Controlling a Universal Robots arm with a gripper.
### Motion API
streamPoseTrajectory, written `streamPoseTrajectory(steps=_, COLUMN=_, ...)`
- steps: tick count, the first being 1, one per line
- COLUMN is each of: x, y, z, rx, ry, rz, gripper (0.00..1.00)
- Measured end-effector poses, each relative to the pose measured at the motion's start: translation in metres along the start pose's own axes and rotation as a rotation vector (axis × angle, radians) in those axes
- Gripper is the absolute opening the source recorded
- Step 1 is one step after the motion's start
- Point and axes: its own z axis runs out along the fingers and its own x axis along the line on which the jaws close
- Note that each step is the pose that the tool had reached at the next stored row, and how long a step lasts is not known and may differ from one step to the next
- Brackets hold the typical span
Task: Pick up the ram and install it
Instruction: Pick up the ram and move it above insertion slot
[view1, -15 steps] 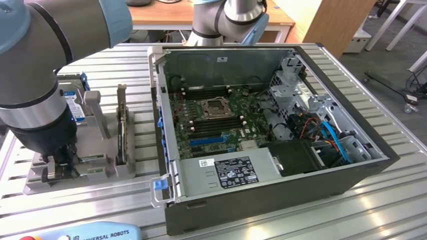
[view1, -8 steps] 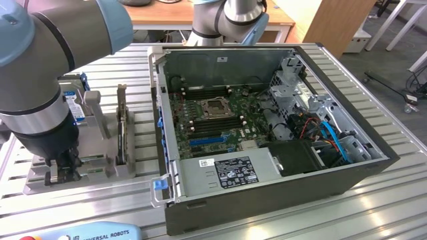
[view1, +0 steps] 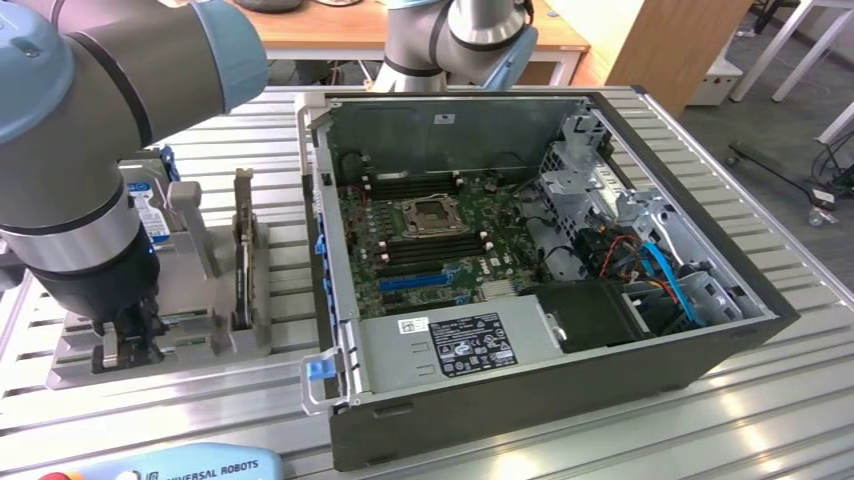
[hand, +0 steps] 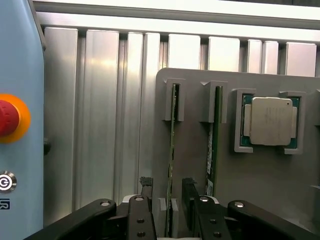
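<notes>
Two green ram sticks stand on edge in slots of a grey holder (hand: 195, 165). In the wrist view my gripper (hand: 166, 187) is open, and its black fingertips (hand: 145, 183) straddle the end of one ram (hand: 172, 130) with a gap on each side. The other ram (hand: 216, 130) stands parallel, just outside the far finger. In the exterior view the gripper (view1: 127, 345) is lowered onto the holder (view1: 200, 350) at the exterior view's left. The open computer case (view1: 534, 250) lies to the exterior view's right, and its motherboard (view1: 427, 235) is exposed.
A square silver processor (hand: 270, 121) sits in a pocket of the holder beside the rams. A dark expansion card (view1: 243, 250) stands upright in the holder. A light blue teach pendant with a red stop button (hand: 7, 117) lies close by on the ribbed aluminium table (hand: 100, 125).
</notes>
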Motion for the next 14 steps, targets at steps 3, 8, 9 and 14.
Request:
streamPoseTrajectory(steps=3, x=0.0000, y=-0.0018, z=0.0003, rx=0.0000, ry=0.0000, rz=0.000, gripper=0.37)
streamPoseTrajectory(steps=8, x=0.0000, y=-0.0019, z=0.0002, rx=-0.0002, ry=0.0002, rz=0.000, gripper=0.37)
streamPoseTrajectory(steps=9, x=0.0000, y=-0.0019, z=0.0002, rx=-0.0002, ry=0.0001, rz=0.000, gripper=0.37)
streamPoseTrajectory(steps=14, x=0.0000, y=-0.0019, z=0.0002, rx=-0.0001, ry=0.0001, rz=0.000, gripper=0.29)
